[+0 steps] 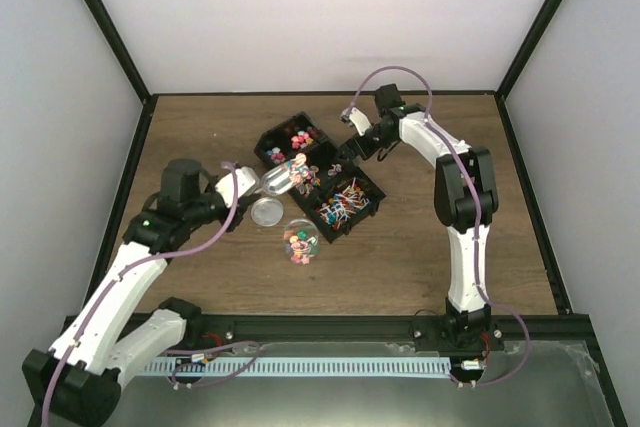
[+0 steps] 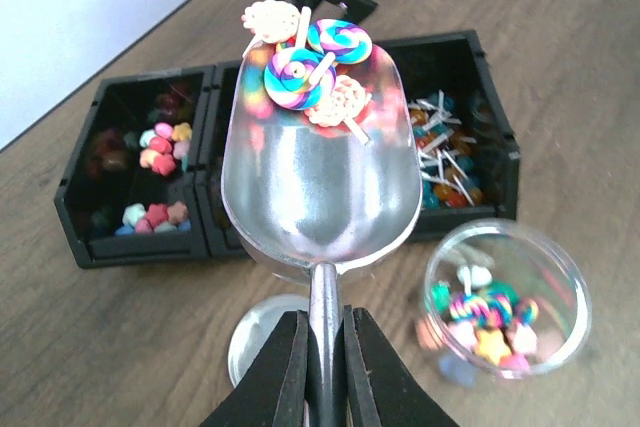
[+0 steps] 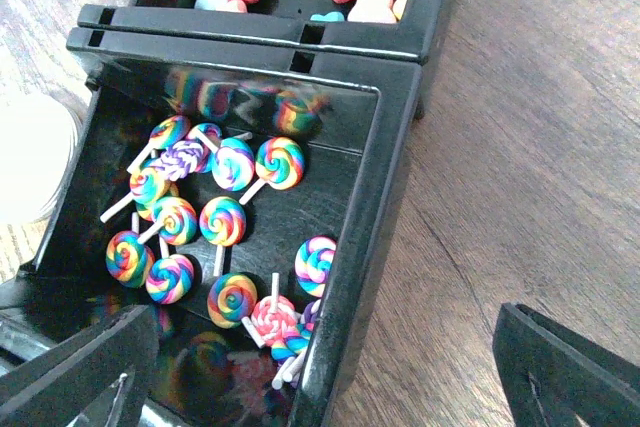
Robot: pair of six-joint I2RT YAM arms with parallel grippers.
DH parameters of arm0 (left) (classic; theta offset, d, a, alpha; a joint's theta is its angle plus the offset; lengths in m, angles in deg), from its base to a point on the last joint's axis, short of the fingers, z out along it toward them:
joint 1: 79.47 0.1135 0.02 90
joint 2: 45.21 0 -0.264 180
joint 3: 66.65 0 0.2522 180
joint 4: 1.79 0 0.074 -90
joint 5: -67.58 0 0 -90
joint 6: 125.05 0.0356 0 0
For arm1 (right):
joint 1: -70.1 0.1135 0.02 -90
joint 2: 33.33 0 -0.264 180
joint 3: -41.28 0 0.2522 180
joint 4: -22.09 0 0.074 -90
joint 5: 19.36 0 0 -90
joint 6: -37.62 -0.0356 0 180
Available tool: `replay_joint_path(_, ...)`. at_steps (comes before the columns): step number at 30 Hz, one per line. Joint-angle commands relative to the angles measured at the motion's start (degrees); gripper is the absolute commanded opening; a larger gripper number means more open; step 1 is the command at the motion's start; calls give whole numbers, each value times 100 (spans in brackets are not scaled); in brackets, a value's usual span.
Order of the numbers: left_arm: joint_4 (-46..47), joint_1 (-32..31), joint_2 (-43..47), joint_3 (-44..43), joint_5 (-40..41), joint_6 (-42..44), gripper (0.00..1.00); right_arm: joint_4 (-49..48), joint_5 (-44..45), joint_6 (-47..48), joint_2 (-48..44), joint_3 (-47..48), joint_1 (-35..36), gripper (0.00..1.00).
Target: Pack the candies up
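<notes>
Nearest us, the left pincer (image 2: 325,367) is clamped on the scoop (image 2: 320,187) handle; candies (image 2: 300,72) lie at its far lip, above the bins (image 2: 140,247); we see more in the jar (image 2: 560,257) on the desk (image 2: 560,67); the right pincer (image 3: 320,377) stands apart over one of them.

The left arm (image 1: 118,282) is stretched from the near left corner toward the middle of the counter (image 1: 400,267), elbow low. The left claw (image 2: 326,327) is clamped, fingers nearly touching, on the thin handle of a metal scoop (image 2: 320,182), which is held about level. The right arm (image 1: 462,202) is raised from the near right and folded leftward at the far side. The right claw (image 3: 320,377) is pointed down, its fingers spread wide, with nothing gripped.
</notes>
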Motion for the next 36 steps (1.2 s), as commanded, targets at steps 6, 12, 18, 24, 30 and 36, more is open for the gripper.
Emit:
replay_joint_path(6,-1836,22,935,82,-149,1144,4,100,59,32,-300,119,42,98)
replay_joint_path(12,-2405,23,1215,81,-101,1724,4,50,87,23,-327,81,86,99)
replay_joint_path(18,-2896,22,1296,-30,-161,2245,4,-6,94,16,-383,-32,89,99)
replay_joint_path(24,-3259,26,916,-306,-288,2707,4,-62,76,14,-423,-116,92,99)
replay_joint_path(30,-3503,28,634,-486,-221,3018,4,-100,51,-15,-421,-121,92,99)
replay_joint_path(36,-3867,22,167,-871,-111,3171,4,-158,22,-62,-455,-200,88,99)
